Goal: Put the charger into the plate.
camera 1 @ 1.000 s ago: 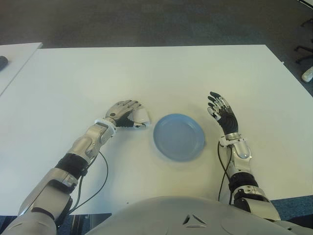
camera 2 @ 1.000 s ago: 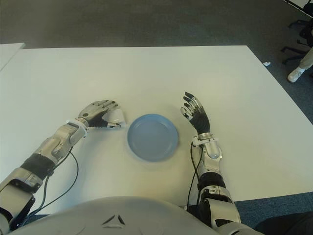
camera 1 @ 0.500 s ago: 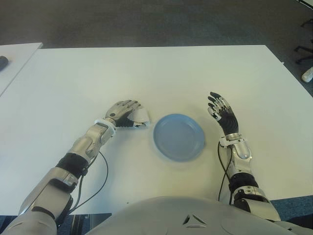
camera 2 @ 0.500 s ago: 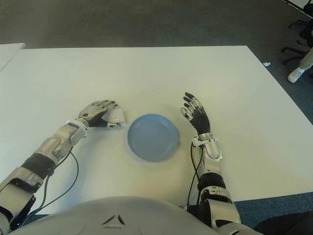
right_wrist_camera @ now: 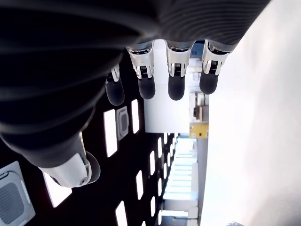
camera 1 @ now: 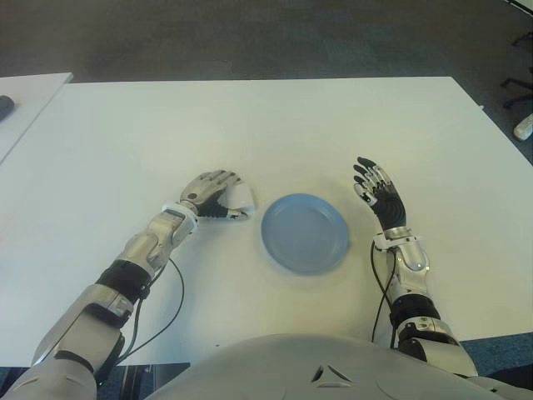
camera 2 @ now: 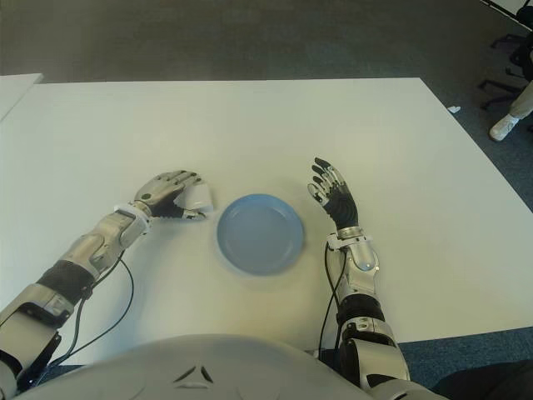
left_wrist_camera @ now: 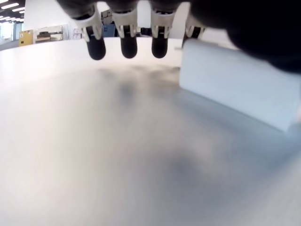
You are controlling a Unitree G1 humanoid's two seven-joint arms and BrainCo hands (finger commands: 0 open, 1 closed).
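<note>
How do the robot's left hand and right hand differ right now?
The left hand is open over the white charger just left of the blue plate, while the right hand holds nothing, right of the plate. The left hand's fingers are stretched out over the charger; the right hand's fingers are spread and stretched out. The left hand faces palm down; the right turns its dark palm sideways. Both sit over the white table.

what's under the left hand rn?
The white charger sits under the left hand, fingers stretched out over it; its plate-side end shows, the rest is covered. It is not lifted off the table.
</note>
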